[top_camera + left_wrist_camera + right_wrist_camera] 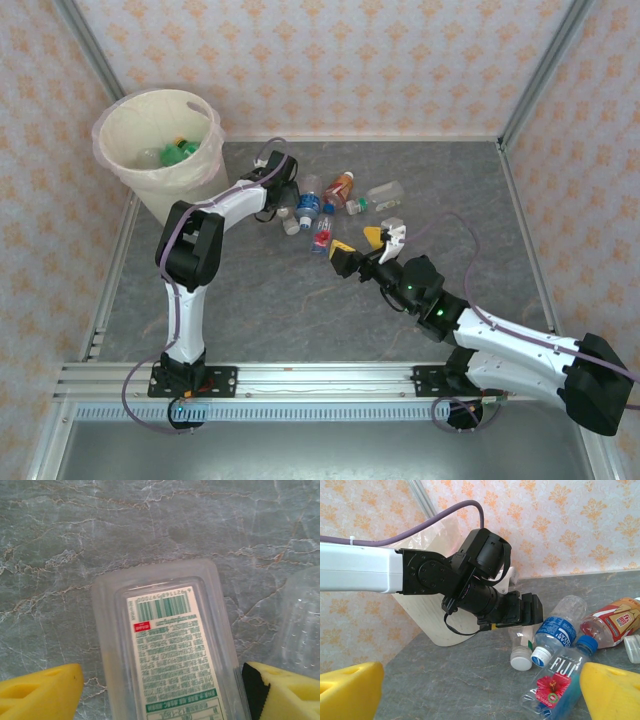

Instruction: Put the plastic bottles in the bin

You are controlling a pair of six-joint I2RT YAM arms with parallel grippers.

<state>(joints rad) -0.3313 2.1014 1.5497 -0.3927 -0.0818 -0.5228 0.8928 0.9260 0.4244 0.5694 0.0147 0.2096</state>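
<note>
The cream bin [160,175] stands at the back left, with a green bottle [186,148] and a clear one inside. Several plastic bottles lie right of it: a clear white-capped bottle [521,652], a blue-labelled one [558,629], a Fiji bottle [554,686] and an orange one [340,188]. My left gripper [285,197] is down over the clear bottle [170,645], open and straddling its white label. Its right pad [252,687] is against the bottle; a strip of table shows beside the left finger [45,692]. My right gripper [480,695] is open and holds nothing, short of the Fiji bottle.
More clear bottles [385,195] lie at the right of the cluster. Metal frame posts [530,90] and patterned walls close in the grey marbled table [300,310]. The left arm [365,572] reaches across in front of the bin [437,622].
</note>
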